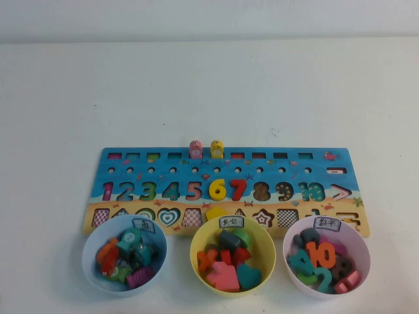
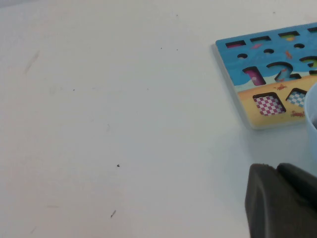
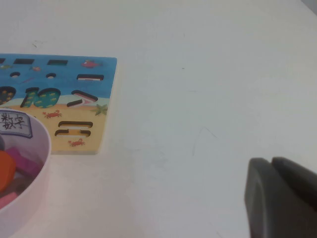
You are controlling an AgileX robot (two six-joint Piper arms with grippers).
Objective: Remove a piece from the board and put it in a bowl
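**Piece seated on board, both arms clear**

White table [image 1: 209,85] carries the board [image 1: 118,180]. Left gripper [image 2: 277,171], jaws pressed together, hangs beyond the board's 9 o'clock end. Piece [image 1: 217,188] sits mid-board. Bowl [image 1: 359,261] stands at 5 o'clock. Right gripper [image 3: 273,166], jaws pressed together, hangs beyond 3 o'clock.

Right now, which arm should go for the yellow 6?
Right, marginally: the yellow 6 sits about mid-board, and the pink bowl is on the right. Both pincers, left and right, are parked off-board.

piece [image 1: 217,188] on board [image 1: 98,196] mid-row | three bowls before board | task bowl [image 1: 359,252] rightmost
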